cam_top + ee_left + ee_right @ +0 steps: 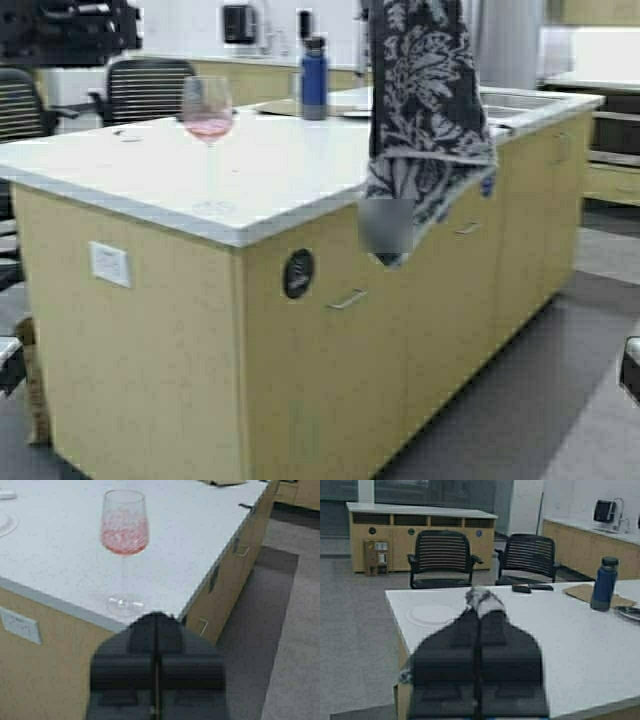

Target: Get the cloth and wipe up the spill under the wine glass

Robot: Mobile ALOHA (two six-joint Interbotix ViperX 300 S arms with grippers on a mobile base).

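The wine glass (208, 108) with pink liquid stands near the front left corner of the white island counter (270, 170). In the left wrist view the glass (124, 527) is just beyond my left gripper (156, 617), which is shut and empty, off the counter's edge and below the glass foot (123, 604). The dark floral cloth (424, 110) hangs limp from above, over the counter's right front edge. My right gripper (479, 611) is shut on the cloth, and a tuft of cloth (482, 599) sticks out past its tips. The right gripper itself is out of the high view.
A blue bottle (314, 78) stands on a tan mat (582, 593) at the back of the counter, with a sink (520, 100) at the back right. Black chairs (441, 559) stand beyond the counter. A white round plate (431, 614) lies on the counter top.
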